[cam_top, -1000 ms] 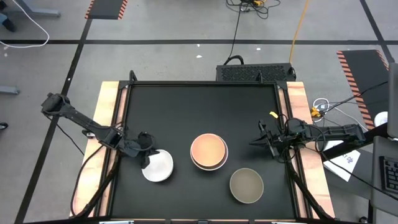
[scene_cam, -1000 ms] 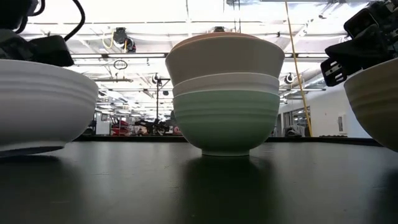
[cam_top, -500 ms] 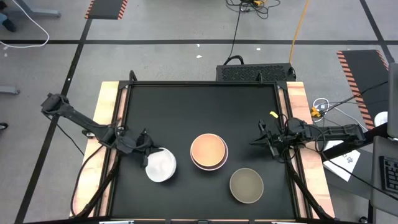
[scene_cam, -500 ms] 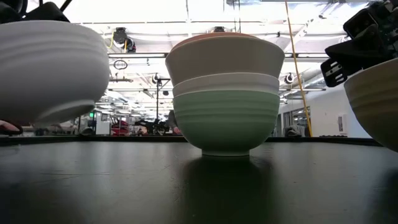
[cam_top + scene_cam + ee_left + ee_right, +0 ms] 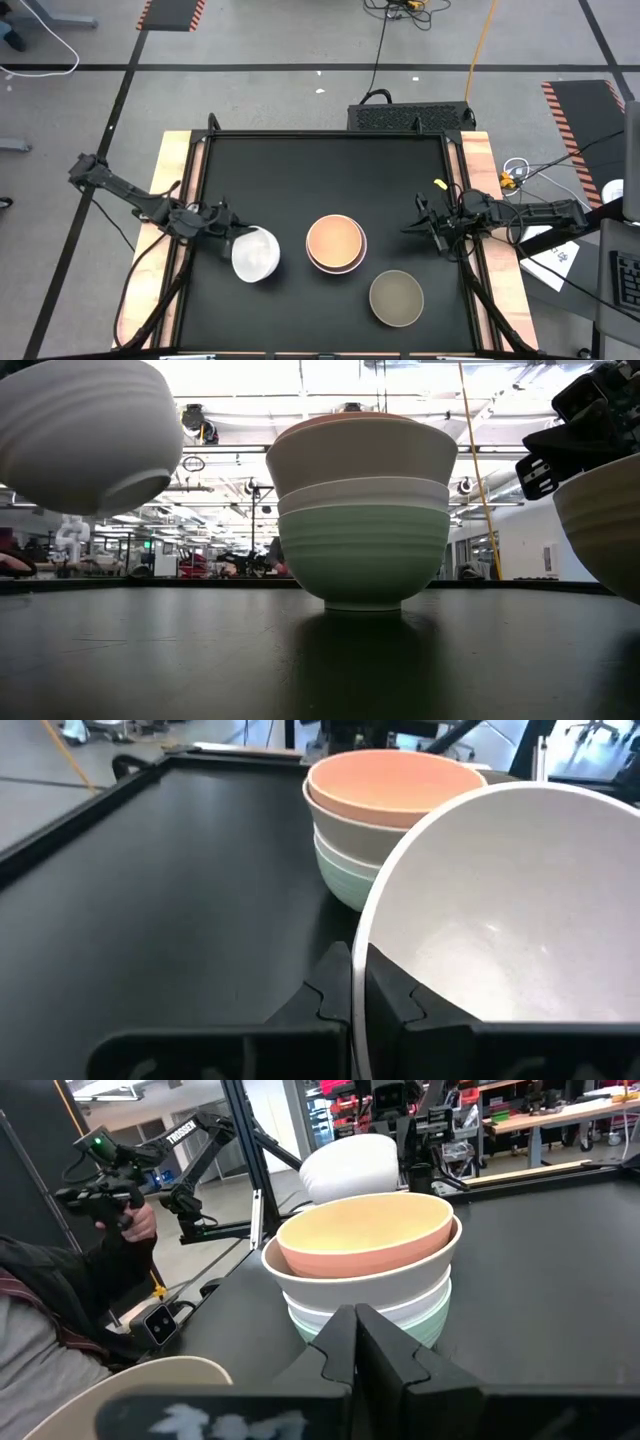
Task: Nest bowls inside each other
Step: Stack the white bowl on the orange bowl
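A white bowl (image 5: 255, 253) is up in the air, held by my left gripper (image 5: 234, 238) near the table's left side; in the low view this white bowl (image 5: 85, 430) hangs tilted above the tabletop. A stack (image 5: 336, 243) of nested bowls stands on its base at the table's middle: coral (image 5: 395, 782) on top, pale ones under it, mint-green (image 5: 362, 555) at the bottom. An olive-tan bowl (image 5: 396, 297) sits alone toward the near right. My right gripper (image 5: 408, 228) waits shut, right of the stack. My left gripper holds the white bowl by its rim (image 5: 358, 982), on the side toward the table's left edge. The rim is pinched with one finger inside the bowl and one outside. The fingers come roughly level from the left. The bowl is lifted clear of the table and tilted.
The black tabletop has a raised frame (image 5: 197, 170) and wooden side strips. Bare surface lies across the far half. Beyond the table, in the right wrist view, a person (image 5: 60, 1300) sits holding a controller.
My left gripper has risen and drawn slightly toward the far edge, carrying the white bowl. The bowl stood on the table a second ago; now it is lifted clear and tipped. The right arm, the stack and the olive-tan bowl have kept still.
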### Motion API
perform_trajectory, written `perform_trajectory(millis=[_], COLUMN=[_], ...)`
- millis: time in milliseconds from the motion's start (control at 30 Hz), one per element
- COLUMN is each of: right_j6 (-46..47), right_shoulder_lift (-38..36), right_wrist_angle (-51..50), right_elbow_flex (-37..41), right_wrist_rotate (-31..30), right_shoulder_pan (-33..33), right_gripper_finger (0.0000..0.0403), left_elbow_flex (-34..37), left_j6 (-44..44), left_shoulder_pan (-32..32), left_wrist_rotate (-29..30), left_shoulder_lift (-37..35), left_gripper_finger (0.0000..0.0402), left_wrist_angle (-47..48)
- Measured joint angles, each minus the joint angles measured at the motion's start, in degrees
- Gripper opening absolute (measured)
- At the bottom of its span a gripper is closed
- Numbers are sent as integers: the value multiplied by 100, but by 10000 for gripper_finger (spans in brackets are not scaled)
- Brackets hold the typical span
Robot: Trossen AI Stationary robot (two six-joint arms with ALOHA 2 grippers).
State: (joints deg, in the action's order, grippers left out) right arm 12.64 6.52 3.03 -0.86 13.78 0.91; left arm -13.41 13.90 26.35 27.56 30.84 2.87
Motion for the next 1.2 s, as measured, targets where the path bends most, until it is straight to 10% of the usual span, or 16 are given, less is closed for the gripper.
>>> perform_trajectory(millis=[767,1200], right_j6=[-133,-181], right_shoulder_lift=[0,-1], right_wrist_angle=[1,1], right_elbow_flex=[0,0], right_wrist_rotate=[0,0], right_shoulder_pan=[-1,-1], right_gripper_finger=[0,0], left_elbow_flex=[-312,-2514], left_j6=[-1124,-1534], left_shoulder_pan=[-940,-2274], left_wrist_rotate=[-998,-2555], left_shoulder_lift=[40,2162], left_gripper_finger=[5,5], left_wrist_angle=[-1667,-963])
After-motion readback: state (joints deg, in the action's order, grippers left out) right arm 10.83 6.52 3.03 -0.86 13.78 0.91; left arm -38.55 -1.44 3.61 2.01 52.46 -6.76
